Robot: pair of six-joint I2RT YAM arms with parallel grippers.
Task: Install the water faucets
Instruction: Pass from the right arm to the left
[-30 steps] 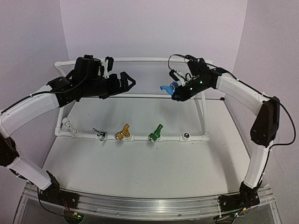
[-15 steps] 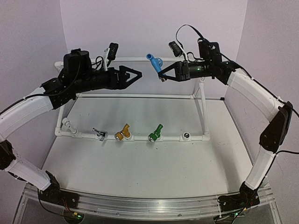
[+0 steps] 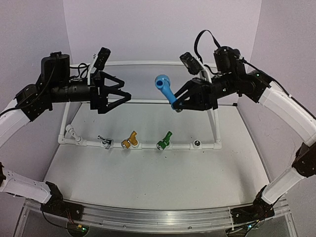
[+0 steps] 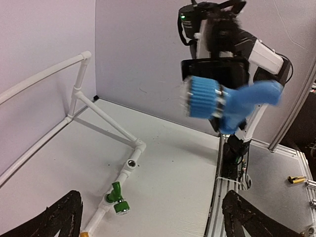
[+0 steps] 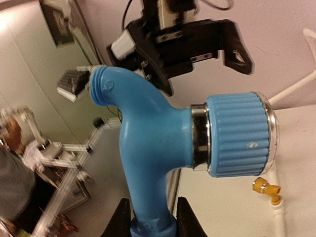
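Blue faucet [image 3: 164, 90] in mid-air above the tabletop [image 3: 148, 173], clamped at its lower stem by the right hand [image 3: 178, 104], ribbed round cap pointed toward the back wall. Left hand [image 3: 123, 95] opposite at about the same height, fingers spread wide apart and empty, pointed at the blue faucet with a clear gap between the two. Below, a white pipe frame [image 3: 148, 63] standing on the tabletop. Along the frame's near rail, left to right: silver faucet [image 3: 104, 141], yellow faucet [image 3: 130, 140], green faucet [image 3: 165, 139], each seated in the rail and well apart from both hands. Just right of the green one, an open round socket [image 3: 196, 144] in the same rail. Seen from the right wrist, blue stem pinched between two fingers [image 5: 122, 222] at the bottom edge, cap out to the right. Seen from the left wrist, the same faucet blurred, cap to the left, with the right arm behind it.
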